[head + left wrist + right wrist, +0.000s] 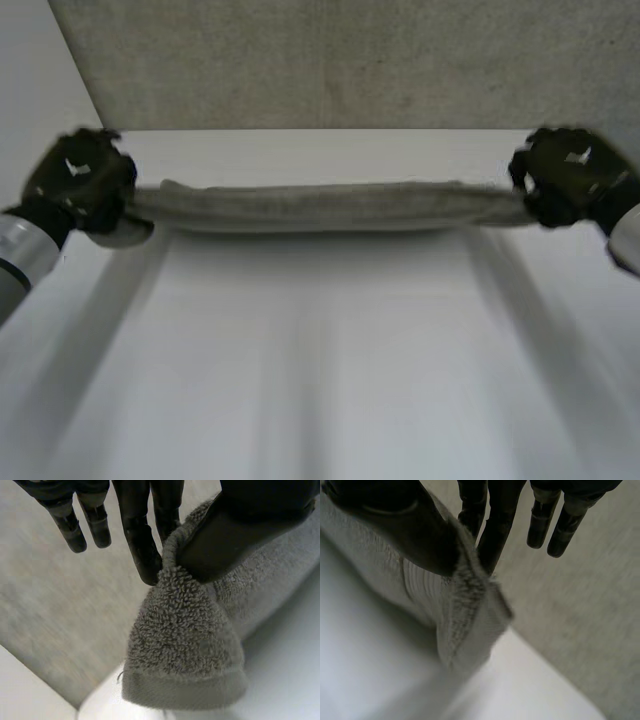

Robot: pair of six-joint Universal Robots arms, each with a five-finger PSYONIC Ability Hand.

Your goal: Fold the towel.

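White tabletop [320, 360], far edge: grey towel [320, 205] stretched between left hand [80, 185] and right hand [562, 185], each pinching one end.

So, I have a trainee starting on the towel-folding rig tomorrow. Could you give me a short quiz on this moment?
1. True or false: the left hand pinches one end of the towel between thumb and fingers.
2. Multiple choice: the right hand is
A. open, off the towel
B. pinching the towel's other end
C. curled and holding nothing
3. Fill in: the towel is stretched between the two ____.

Key: 1 true; 2 B; 3 hands.
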